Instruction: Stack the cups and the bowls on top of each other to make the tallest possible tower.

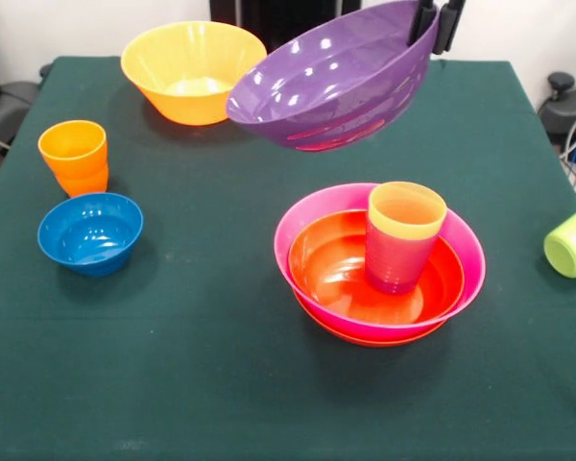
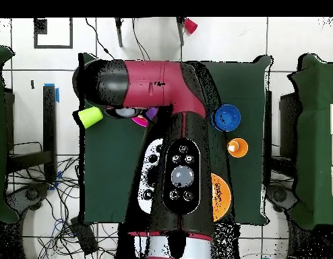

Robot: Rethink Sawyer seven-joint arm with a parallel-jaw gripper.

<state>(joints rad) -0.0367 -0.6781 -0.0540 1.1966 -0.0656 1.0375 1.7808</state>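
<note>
1. the gripper (image 1: 436, 24) comes in at the top edge of the front view, its two dark fingers clamped over the rim of the purple bowl (image 1: 336, 86).
2. the purple bowl hangs in the air, tilted, its open side turned up and toward the left, its ribbed underside facing the camera; it touches nothing on the table (image 1: 221, 384).
3. it hovers above and behind the tower (image 1: 379, 264), well clear of it.
4. the tower stands right of centre: a red-orange bowl at the bottom, of which only a thin edge shows, a pink bowl (image 1: 466, 254) nested in it, and a second red-orange bowl (image 1: 331, 269) nested in the pink one.
5. inside that top bowl a pink cup (image 1: 396, 264) stands upright with a yellow cup (image 1: 406, 211) nested in it, set toward the right side.
6. the yellow-orange bowl (image 1: 192, 69) sits upright at the far left, partly behind the purple bowl's edge.
7. the orange cup (image 1: 74, 156) stands upright at the left; it looks like two nested, but i cannot tell for sure.
8. the blue bowl (image 1: 90, 231) sits upright just in front of the orange cup, close but apart.
9. the lime cup (image 1: 574, 242) lies on its side at the right edge, mouth toward the right.
10. overhead, the arm (image 2: 166, 135) covers most of the table; the tower is almost wholly hidden beneath it.
</note>
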